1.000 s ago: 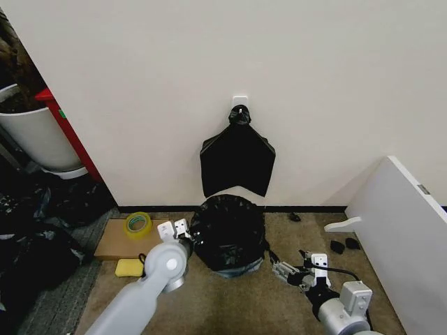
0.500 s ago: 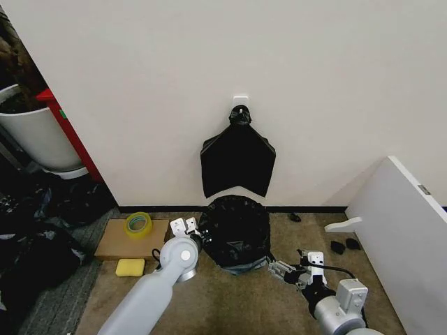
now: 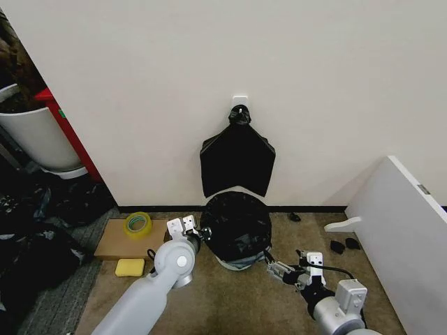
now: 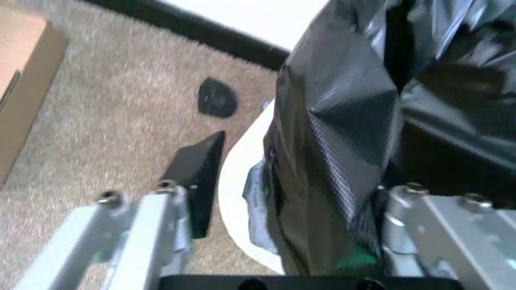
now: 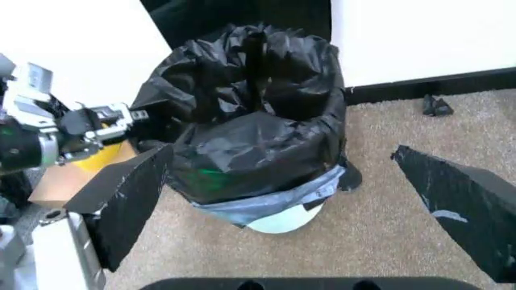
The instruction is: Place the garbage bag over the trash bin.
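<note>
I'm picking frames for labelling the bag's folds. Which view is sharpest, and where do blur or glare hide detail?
Right wrist view: sharpest, the garbage bag shows distinct creases with soft sheen over the trash bin; the right gripper's fingers are near and soft. Left wrist view: blurred throughout, with pale glare on the plastic between the left gripper's fingers. Head view: evenly lit, but the bag reads as a dark mass.

Office or storeroom corner. Plain white wall [image 3: 314, 84] with black skirting; brown carpet [image 3: 237, 300] on the floor. At 9 o'clock, a flat cardboard box [image 3: 115, 241] carrying a roll of yellow tape [image 3: 137, 225]; at 10 o'clock, a large white planter [image 3: 35, 136].
</note>
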You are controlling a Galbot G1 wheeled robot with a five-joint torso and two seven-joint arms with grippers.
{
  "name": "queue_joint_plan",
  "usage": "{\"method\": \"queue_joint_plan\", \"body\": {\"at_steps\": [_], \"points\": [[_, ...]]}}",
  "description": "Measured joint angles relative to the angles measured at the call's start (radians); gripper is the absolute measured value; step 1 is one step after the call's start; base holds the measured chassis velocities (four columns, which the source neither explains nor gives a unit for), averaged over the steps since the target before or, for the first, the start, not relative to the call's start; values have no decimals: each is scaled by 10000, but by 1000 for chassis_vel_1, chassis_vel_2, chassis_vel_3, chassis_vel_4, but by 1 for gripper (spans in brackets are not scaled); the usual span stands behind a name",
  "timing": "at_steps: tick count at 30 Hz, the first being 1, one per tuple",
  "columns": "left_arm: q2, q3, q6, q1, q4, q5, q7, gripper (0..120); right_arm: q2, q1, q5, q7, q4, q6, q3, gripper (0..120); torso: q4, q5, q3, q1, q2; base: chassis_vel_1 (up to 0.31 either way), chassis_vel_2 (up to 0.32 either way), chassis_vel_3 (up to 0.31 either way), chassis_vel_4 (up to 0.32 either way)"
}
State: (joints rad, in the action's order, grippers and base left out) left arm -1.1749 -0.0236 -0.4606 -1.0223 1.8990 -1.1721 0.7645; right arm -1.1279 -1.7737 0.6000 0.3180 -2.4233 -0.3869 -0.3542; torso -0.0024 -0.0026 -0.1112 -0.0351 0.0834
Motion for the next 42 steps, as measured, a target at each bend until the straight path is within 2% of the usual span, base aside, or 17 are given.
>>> {"method": "queue_joint_plan", "body": {"at_steps": [9, 11, 14, 16, 17, 19, 20, 21, 22, 23, 25, 26, 28, 29, 31, 36, 42], "points": [[526, -443, -178, -680, 1046, 321, -352, 88, -107, 14, -64, -12, -4, 1, 53, 100, 1, 1, 1, 1, 0, 0, 0, 0, 0], [711, -632, -241, -1112, 1526, 707, -550, 98, -159, 30, -91, -27, -2, 15, 65, 100, 0, -1, 1, 2, 0, 0, 0, 0, 0], [806, -746, 66, -1492, 1896, 1646, -1047, 100, -221, 2, -337, -215, 55, 205, 23, 100, 0, 0, 1, 2, 0, 0, 0, 0, 0], [884, -873, 855, -1969, 2167, 3384, -1887, 100, -338, -62, -853, -584, 201, 818, -41, 100, 1, 0, 1, 2, 0, 0, 0, 0, 0], [884, -873, 855, -1969, 2167, 3384, -1887, 100, -338, -62, -853, -584, 201, 818, -41, 100, 1, 0, 1, 2, 0, 0, 0, 0, 0], [928, -1014, 2411, -2681, 2256, 5785, -2949, 100, -654, -146, -1563, -1021, 419, 1912, -99, 100, 2, -1, 1, 1, 0, 0, 0, 0, 0], [928, -1014, 2411, -2681, 2256, 5785, -2949, 100, -654, -146, -1563, -1021, 419, 1912, -99, 100, 2, -1, 1, 1, 0, 0, 0, 0, 0], [911, -1067, 3204, -3071, 2342, 6798, -3370, 100, -844, -190, -1944, -1195, 563, 2555, -120, 100, 2, -2, 2, 2, 1, 0, 0, 0, 0], [886, -1083, 3487, -3234, 2386, 7123, -3503, 100, -946, -204, -2116, -1255, 632, 2853, -129, 100, 2, -2, 2, 2, 0, 0, 0, 0, 0], [726, -1128, 4431, -3916, 2573, 8131, -3896, 100, -1425, -255, -2840, -1480, 956, 4030, -179, 100, 1, 1, 2, 2, 0, 0, 0, 0, 0], [631, -1159, 4814, -4202, 2637, 8490, -4030, 100, -1592, -279, -3067, -1538, 1057, 4388, -197, 100, 2, 0, 2, 2, 0, 0, 0, 0, 0], [330, -1368, 5810, -5096, 2785, 9354, -4290, 100, -2127, -360, -3781, -1672, 1353, 5412, -279, 100, -3, -2, 3, 2, 1, 0, 0, 0, 0], [-78, -1719, 6701, -6135, 2934, 10222, -4468, 100, -2625, -471, -4617, -1739, 1660, 6320, -378, 100, 4, 1, 3, 3, 0, 0, 0, 0, 0], [-78, -1719, 6701, -6135, 2934, 10222, -4468, 100, -2625, -471, -4617, -1739, 1660, 6320, -378, 100, 4, 1, 3, 3, 0, 0, 0, 0, 0], [-510, -2245, 7757, -7019, 3093, 11174, -4684, 100, -2949, -656, -5318, -1744, 1836, 7039, -433, 100, 3, 1, 3, 3, 0, 0, 0, 0, 0], [-988, -3029, 9466, -8108, 3260, 12815, -4876, 100, -3109, -1011, -6326, -1668, 1907, 7912, -451, 100, 0, -1, 3, 3, 1, 0, 0, 0, 0], [-1283, -3355, 10137, -8639, 3258, 13212, -4865, 100, -3059, -1162, -6434, -1565, 1797, 8074, -452, 100, 1, 0, 2, 3, 1, 0, 0, 0, 0]]}}
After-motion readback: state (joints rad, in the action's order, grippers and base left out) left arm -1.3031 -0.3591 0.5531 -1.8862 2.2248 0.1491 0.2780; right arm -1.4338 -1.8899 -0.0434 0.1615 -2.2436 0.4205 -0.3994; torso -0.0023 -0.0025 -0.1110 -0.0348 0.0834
